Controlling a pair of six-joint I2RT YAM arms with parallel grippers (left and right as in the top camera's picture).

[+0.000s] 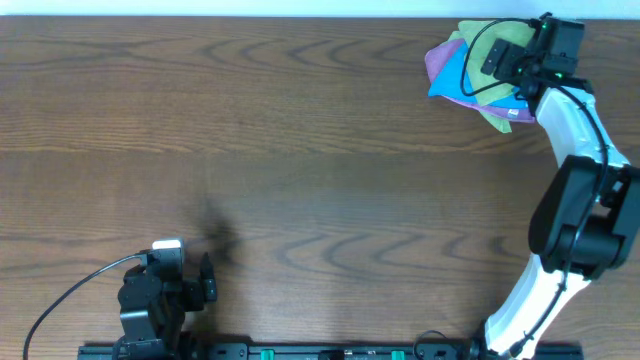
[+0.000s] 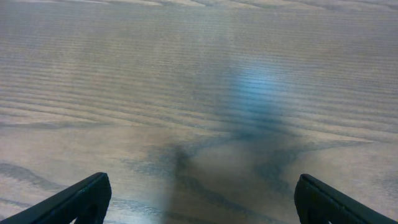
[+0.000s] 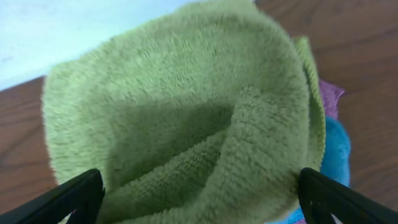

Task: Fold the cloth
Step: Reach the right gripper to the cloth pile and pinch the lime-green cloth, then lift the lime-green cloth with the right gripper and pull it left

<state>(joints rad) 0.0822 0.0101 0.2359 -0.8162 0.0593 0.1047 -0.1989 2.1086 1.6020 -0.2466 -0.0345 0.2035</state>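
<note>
The olive-green cloth (image 1: 487, 38) lies rumpled on top of a small pile at the far right back of the table. It fills the right wrist view (image 3: 186, 124), bunched into soft folds. My right gripper (image 1: 512, 62) is open right over it, its two fingers (image 3: 199, 199) spread wide on either side of a fold, not closed on it. My left gripper (image 1: 205, 283) is open and empty near the front left edge, over bare wood (image 2: 199, 199).
A bright blue cloth (image 1: 455, 78) and a purple cloth (image 1: 438, 58) lie under the green one, also showing in the right wrist view (image 3: 336, 149). The table's back edge runs just behind the pile. A black cable loops from the left arm.
</note>
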